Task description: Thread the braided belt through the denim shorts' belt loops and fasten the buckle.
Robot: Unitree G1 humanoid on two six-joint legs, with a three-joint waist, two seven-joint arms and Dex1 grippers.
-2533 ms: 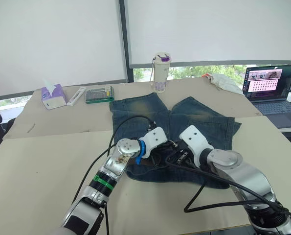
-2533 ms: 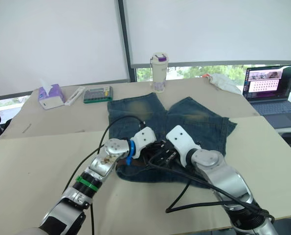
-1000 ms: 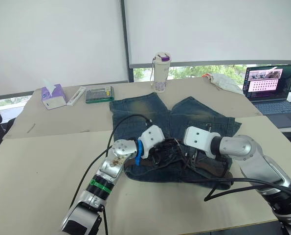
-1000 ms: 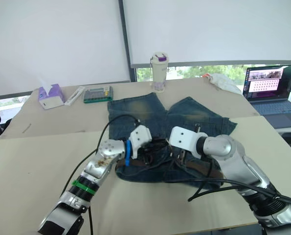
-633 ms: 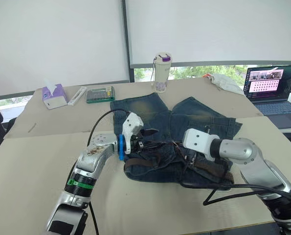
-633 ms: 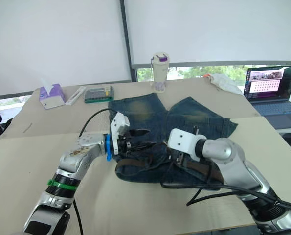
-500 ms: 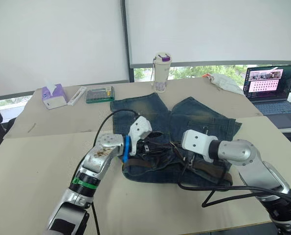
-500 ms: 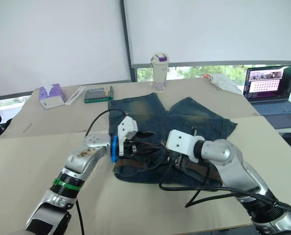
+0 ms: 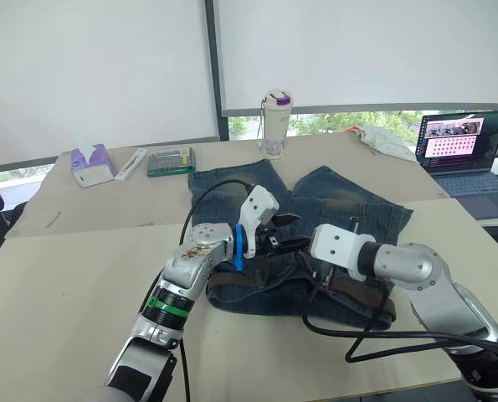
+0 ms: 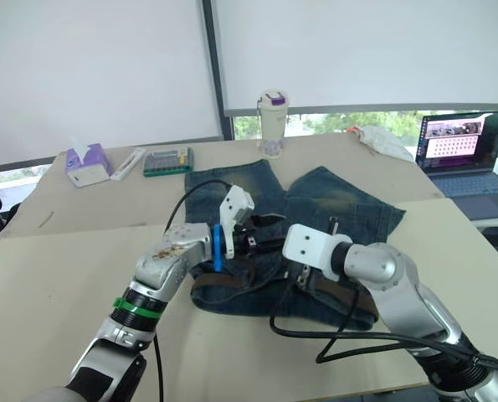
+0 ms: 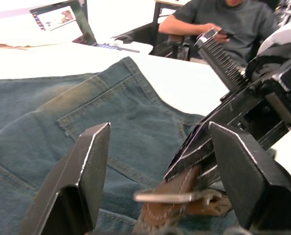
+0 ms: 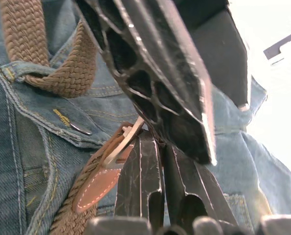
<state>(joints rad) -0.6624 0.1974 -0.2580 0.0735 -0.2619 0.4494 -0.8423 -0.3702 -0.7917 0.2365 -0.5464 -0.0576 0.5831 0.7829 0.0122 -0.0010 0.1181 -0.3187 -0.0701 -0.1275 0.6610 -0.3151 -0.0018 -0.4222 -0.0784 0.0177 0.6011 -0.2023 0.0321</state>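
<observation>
The denim shorts (image 9: 315,209) lie flat mid-counter (image 9: 73,276), waistband toward me, with bare counter on both sides and along the near edge; a bottle (image 9: 274,124), tissue box (image 9: 91,164) and laptop (image 9: 464,151) sit well apart at the far edge. The braided belt (image 9: 232,283) runs along the waistband. My left hand (image 11: 155,161) hovers just above the middle of the waistband, its fingers spread wide, holding nothing. My right hand (image 12: 160,161) reaches in from the right, fingers pressed together on the belt end just beside the buckle (image 12: 121,142). The two hands are nearly touching over the shorts' middle.
</observation>
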